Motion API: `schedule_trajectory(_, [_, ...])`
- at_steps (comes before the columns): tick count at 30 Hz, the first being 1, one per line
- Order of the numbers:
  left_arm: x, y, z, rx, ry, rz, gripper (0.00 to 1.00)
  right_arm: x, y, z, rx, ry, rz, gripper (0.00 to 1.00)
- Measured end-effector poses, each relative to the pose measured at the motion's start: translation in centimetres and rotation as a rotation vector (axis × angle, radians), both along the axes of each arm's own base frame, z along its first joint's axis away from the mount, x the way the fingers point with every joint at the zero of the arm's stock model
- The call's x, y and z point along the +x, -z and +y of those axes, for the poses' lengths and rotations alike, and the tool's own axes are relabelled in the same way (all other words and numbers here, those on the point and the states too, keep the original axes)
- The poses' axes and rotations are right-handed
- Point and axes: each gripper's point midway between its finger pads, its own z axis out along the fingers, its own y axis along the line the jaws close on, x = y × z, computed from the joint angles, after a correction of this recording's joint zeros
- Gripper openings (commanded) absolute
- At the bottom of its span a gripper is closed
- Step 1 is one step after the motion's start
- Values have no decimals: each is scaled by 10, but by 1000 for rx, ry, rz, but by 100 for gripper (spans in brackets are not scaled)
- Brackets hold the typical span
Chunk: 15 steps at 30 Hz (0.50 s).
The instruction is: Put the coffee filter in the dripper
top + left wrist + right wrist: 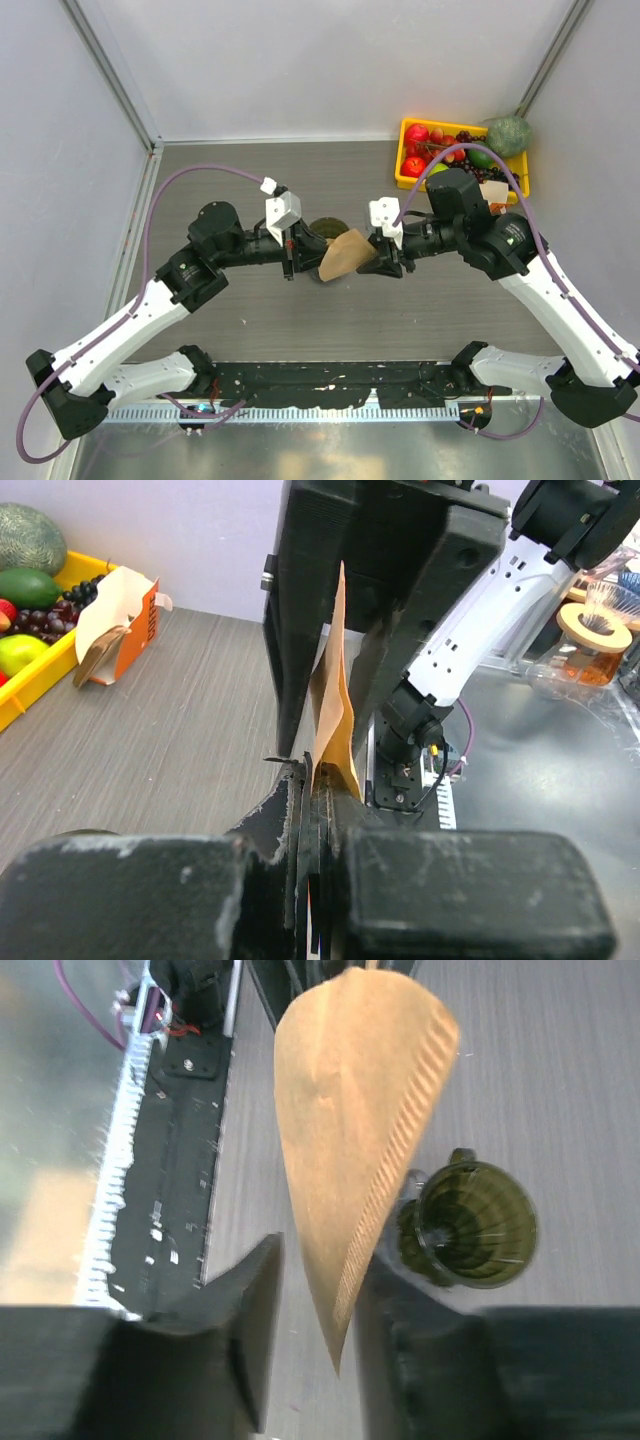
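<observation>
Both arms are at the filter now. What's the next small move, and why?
Probably close the right gripper on the tip of the coffee filter. The left gripper looks shut on the wide rim, the tip sits between the right fingers, and the dripper stands empty beside it. Gripping the tip should let the left arm release the rim.

Grey table [250,310] carries the dripper [478,1222], a yellow fruit tray [402,175], perhaps a filter box [130,635].
</observation>
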Motion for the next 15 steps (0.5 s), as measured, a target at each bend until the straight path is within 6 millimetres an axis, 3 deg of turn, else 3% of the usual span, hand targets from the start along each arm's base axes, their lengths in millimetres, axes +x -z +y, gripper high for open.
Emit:
schedule_trajectory(2, [-1,-2,1,-11,1,2,0,0,1,0,-2,-5,0,5])
schedule_trajectory(4, [0,-2,1,-16,0,1,0,-1,1,0,0,-10,3,5])
schedule_trajectory(6, [-1,-2,1,-16,6,1,18,-2,1,0,0,-13,7,5])
schedule_trajectory(8, [-2,-1,1,-15,13,-3,27,-3,2,0,0,-17,11,5])
schedule_trajectory(15, [0,3,-1,2,17,-17,29,-5,10,2,-14,-31,45,5])
